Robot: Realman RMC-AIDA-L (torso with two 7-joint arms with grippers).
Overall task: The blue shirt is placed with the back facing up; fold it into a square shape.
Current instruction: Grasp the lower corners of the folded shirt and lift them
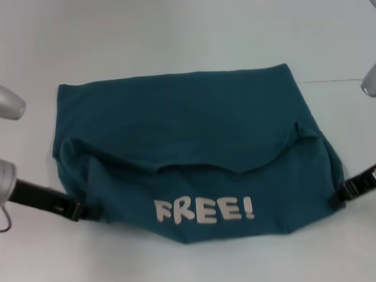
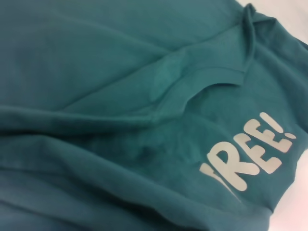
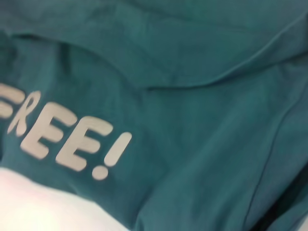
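The blue shirt (image 1: 176, 117) lies spread across the white table (image 1: 176, 35). Its near part extends toward the near side from under the far part's edge, and the pale "FREE!" lettering (image 1: 204, 210) faces up. My left gripper (image 1: 88, 211) is at the near left corner of this near part, with its black fingers buried in the cloth and shut on it. My right gripper (image 1: 341, 191) grips the near part's right corner in the same way. The left wrist view is filled by the blue shirt (image 2: 96, 96), and so is the right wrist view by the blue shirt (image 3: 202, 96); neither shows fingers.
Bare white table surrounds the shirt on every side. Silver links of my left arm (image 1: 9, 103) and right arm (image 1: 370, 79) reach in at the picture's edges. A thin seam (image 1: 335, 80) crosses the table at the far right.
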